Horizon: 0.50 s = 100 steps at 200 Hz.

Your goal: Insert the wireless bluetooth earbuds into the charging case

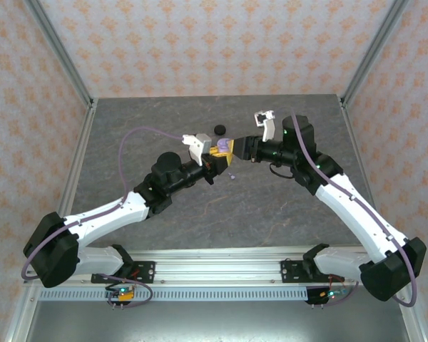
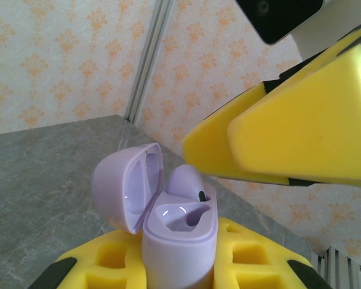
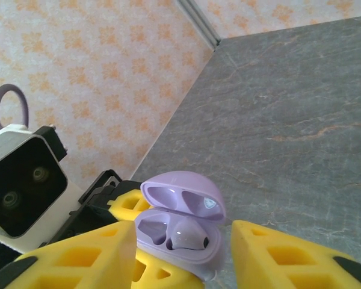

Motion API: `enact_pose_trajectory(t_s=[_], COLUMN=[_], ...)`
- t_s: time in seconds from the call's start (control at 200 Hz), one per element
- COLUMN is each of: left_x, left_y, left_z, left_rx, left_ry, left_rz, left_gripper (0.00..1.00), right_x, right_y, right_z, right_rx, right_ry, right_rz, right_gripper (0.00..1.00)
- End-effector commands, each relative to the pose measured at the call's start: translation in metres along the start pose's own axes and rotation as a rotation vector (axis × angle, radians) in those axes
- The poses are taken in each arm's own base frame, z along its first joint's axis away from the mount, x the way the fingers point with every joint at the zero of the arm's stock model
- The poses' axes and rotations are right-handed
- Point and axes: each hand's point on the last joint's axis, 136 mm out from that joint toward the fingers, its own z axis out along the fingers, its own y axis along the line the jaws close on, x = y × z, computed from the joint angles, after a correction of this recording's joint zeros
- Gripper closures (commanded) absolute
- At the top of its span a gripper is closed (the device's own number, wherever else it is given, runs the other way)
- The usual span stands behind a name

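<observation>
The left gripper [image 2: 177, 260] is clamped on the base of the charging case [image 2: 179, 241], held over mid-table with its long axis running out along the fingers [image 2: 102, 262], open mouth facing right at the right gripper [image 3: 183, 229], lid [image 2: 117, 183] swung back. The right gripper's jaws stand part open and empty, flanking that mouth. One lavender earbud [image 2: 185, 179] sits in a well, rounded head outward, the other well [image 2: 175, 217] bare. A small lavender bit [image 1: 232, 173], probably its mate, lies on the table [image 1: 285, 206] just nearer, heading unclear.
</observation>
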Motion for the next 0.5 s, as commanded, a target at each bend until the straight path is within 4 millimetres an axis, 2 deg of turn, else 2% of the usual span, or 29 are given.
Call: enact_pose_trajectory(t_s=[0.0, 0.115, 0.295, 0.325, 0.496], left_x=[-0.019, -0.012, -0.003, -0.002, 0.0], left_y=[-0.004, -0.001, 0.002, 0.002, 0.001], left_z=[-0.005, -0.01, -0.025, -0.028, -0.044], left_rx=[-0.021, -0.042, -0.068, -0.069, -0.08], left_ry=[-0.025, 0.01, 0.06, 0.064, 0.096], left_rz=[0.051, 0.074, 0.111, 0.116, 0.149], left_gripper=[0.89, 0.89, 0.89, 0.89, 0.88], right_x=[-0.01, -0.011, 0.008, 0.017, 0.045], right_y=[-0.014, -0.044, -0.091, -0.101, -0.132], right_z=[-0.013, -0.021, -0.023, -0.016, 0.01], right_rx=[0.13, 0.3, 0.537, 0.564, 0.618], right_ry=[-0.067, -0.094, -0.015, 0.03, 0.155], right_rz=[-0.014, 0.017, 0.071, 0.08, 0.117], right_gripper=[0.52, 0.51, 0.51, 0.51, 0.51])
